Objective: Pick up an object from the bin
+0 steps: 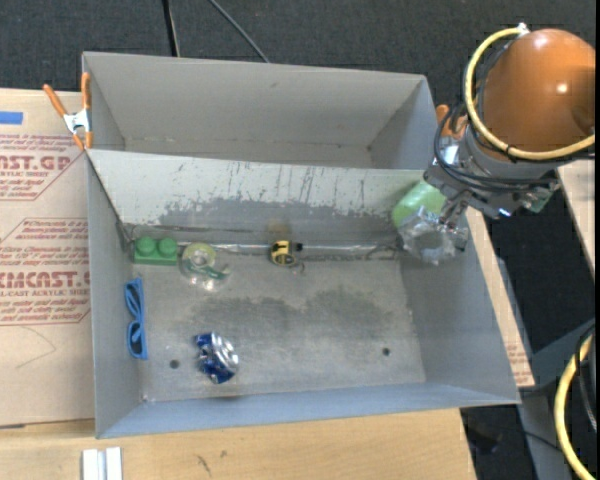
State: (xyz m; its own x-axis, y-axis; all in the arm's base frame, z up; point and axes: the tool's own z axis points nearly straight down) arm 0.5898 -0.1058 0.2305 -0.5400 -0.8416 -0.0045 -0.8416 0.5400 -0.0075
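My gripper [435, 236] hangs at the bin's right wall, near the far right corner of the floor. A pale green rounded thing [416, 204] sits right against its upper left side; I cannot tell whether it is gripped or rests on the wall behind. The nearest loose thing on the floor is a small yellow and black piece [282, 253] by the back wall, well to the gripper's left.
Along the back left lie a green brick [155, 250] and a clear tape roll [201, 264]. A looped blue cord lies by the left wall. A crumpled blue and white wrapper [216, 356] lies near the front left. The arm's orange dome rises outside the right rim.
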